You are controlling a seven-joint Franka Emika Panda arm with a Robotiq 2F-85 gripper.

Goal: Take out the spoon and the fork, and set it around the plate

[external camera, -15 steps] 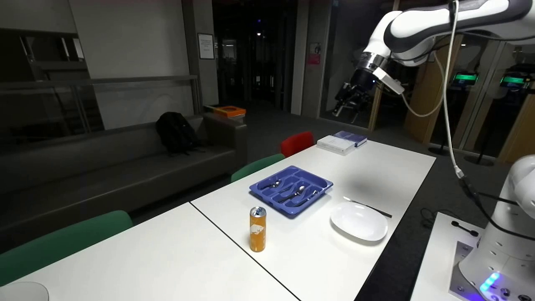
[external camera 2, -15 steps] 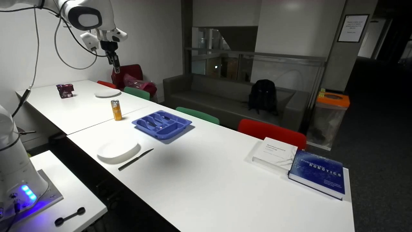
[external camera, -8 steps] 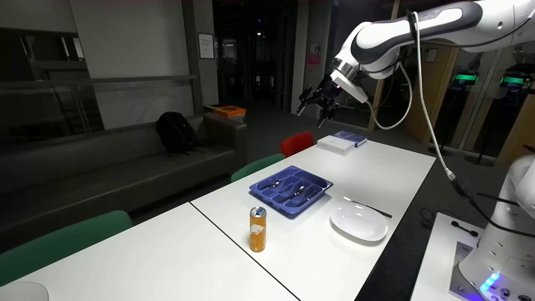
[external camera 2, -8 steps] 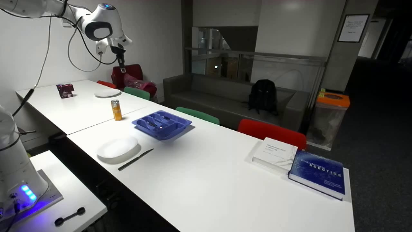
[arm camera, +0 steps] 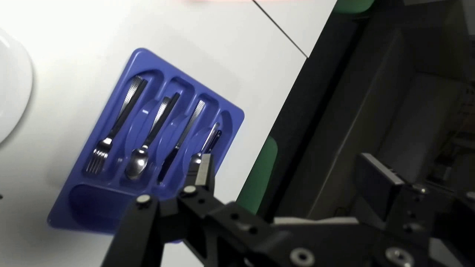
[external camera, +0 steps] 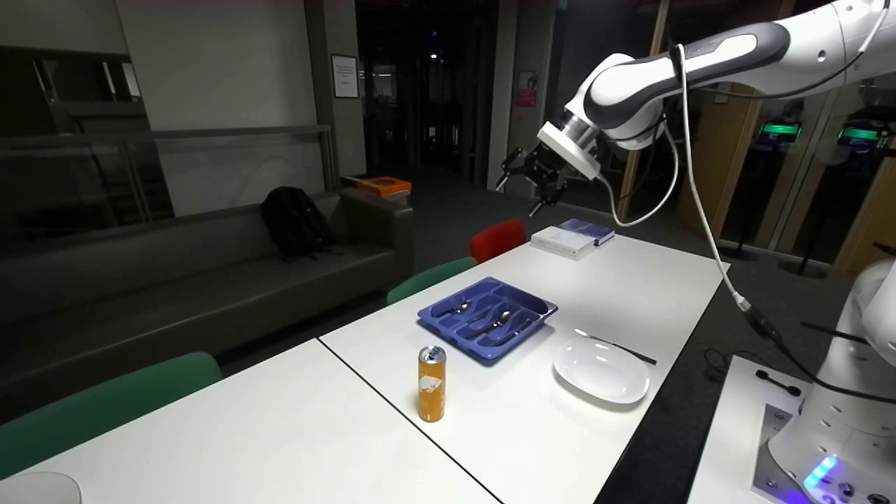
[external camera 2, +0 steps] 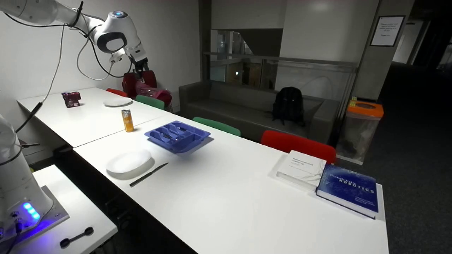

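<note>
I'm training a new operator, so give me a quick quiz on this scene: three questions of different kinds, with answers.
1. Short answer: which utensil lies beside the white plate nearer the blue tray?
2. True or false: in the wrist view, a fork and a spoon lie in separate compartments.
3. Multiple choice: the jaws are A) shut on a can, B) open, holding nothing, or C) shut and empty.
Key: 1. knife; 2. true; 3. B.

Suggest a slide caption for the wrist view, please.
Fork and spoon side by side in the divided blue tray, open claw in the foreground, white plate cut off at left.
</note>
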